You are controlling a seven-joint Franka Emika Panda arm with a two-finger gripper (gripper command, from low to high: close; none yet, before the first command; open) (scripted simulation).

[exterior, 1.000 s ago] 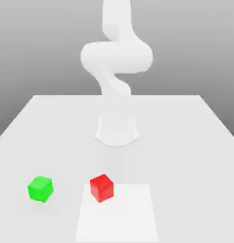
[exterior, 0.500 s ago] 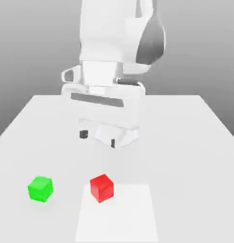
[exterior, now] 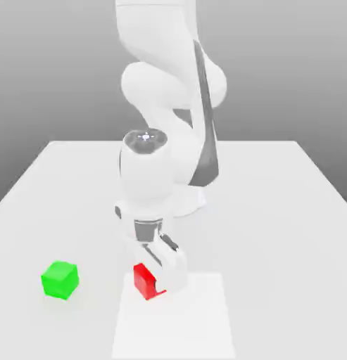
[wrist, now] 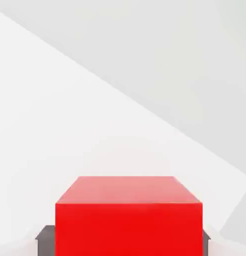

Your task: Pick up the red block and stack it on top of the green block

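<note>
Resting on the pale square patch at the near edge of the white surface (exterior: 288, 211), the red block (exterior: 143, 280) sits clamped between the arm's closed-in jaws, the green block (exterior: 60, 280) well apart toward the exterior view's left, the robot's base (exterior: 190, 202) behind.

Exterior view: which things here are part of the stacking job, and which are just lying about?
Part of the job:
- red block, gripper shut on it
- green block, sitting apart on the exterior view's left

Just there:
- table
- paler square patch on the tabletop
</note>
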